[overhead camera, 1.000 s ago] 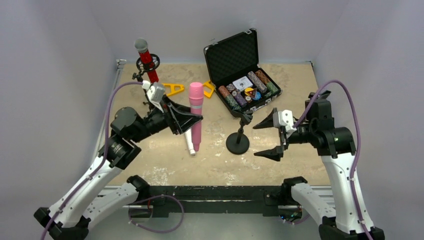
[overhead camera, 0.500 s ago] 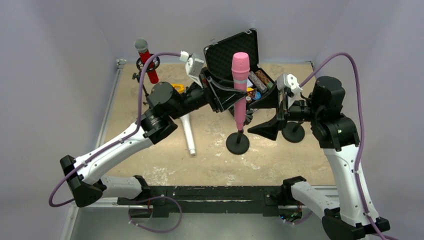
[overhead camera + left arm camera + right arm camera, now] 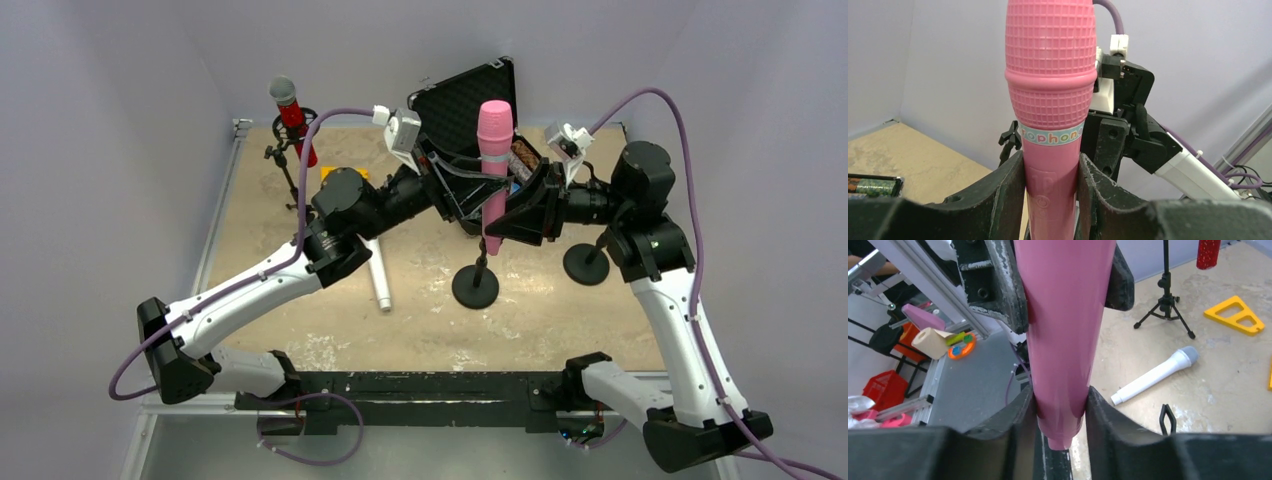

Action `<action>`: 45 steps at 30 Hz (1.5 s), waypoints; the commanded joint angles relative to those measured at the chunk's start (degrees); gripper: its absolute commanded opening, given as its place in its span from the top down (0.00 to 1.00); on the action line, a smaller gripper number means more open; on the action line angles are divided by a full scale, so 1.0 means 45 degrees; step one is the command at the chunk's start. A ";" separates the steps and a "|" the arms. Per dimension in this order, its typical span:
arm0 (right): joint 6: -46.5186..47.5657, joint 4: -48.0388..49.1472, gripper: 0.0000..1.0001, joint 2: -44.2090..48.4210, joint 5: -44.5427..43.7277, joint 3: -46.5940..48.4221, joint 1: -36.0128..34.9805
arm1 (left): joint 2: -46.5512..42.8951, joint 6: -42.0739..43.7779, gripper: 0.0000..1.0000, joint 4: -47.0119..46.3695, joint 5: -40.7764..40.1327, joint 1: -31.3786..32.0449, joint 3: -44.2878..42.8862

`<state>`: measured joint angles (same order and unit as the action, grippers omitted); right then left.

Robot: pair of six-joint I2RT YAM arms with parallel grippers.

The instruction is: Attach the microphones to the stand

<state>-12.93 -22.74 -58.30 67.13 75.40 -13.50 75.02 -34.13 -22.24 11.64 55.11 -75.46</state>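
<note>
Pink mic hangs upright at frame centre, tail just above the stand, left gripper clamped below its head, right gripper clamped on the tail (nearer the stand).

Pink microphone upright aloft, red microphone mounted upright, white microphone flat

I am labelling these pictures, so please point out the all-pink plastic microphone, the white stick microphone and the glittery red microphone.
All-pink plastic microphone [image 3: 1050, 60]: left wrist view, ribbed head.
White stick microphone [image 3: 1153, 376]: right wrist view, mid-handle.
Glittery red microphone [image 3: 293, 118]: top external view, red body.
</note>
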 commanded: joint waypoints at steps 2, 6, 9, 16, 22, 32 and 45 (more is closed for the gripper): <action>-0.1747 0.2180 0.81 0.0153 0.0803 -0.0855 0.0012 | -0.0091 -0.0340 1.00 -0.1685 0.0095 0.0175 -0.0024; -0.2029 0.2794 0.93 0.0241 0.1237 -0.1266 0.0001 | -0.0054 -0.0450 0.99 -0.1765 0.0319 0.0159 0.0000; -0.2216 0.3102 0.70 0.0241 0.1414 -0.1404 0.0012 | -0.0090 -0.0509 0.99 -0.1818 0.0374 0.0155 0.0083; -0.2711 0.3660 0.28 -0.0082 0.1497 -0.1431 0.0011 | 0.0090 -0.0785 0.99 -0.2015 0.0462 0.0155 0.0126; -0.2774 0.4255 0.87 0.0027 0.2136 -0.1698 0.0021 | 0.0083 -0.0834 0.89 -0.1800 0.0432 0.0141 0.0056; 0.0970 0.1573 1.00 0.0475 0.2009 -0.1707 0.0011 | -0.0475 -0.1797 0.19 0.1275 0.3830 -0.1570 -0.0840; 0.1135 0.1390 1.00 0.0119 0.2198 -0.1565 -0.0125 | 0.0734 -0.0868 0.24 0.2652 0.5180 -0.1407 -0.2676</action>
<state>-9.13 -16.75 -57.39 76.07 67.35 -13.61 76.27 -39.18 -10.48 31.33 47.92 -85.43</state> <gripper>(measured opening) 0.381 0.771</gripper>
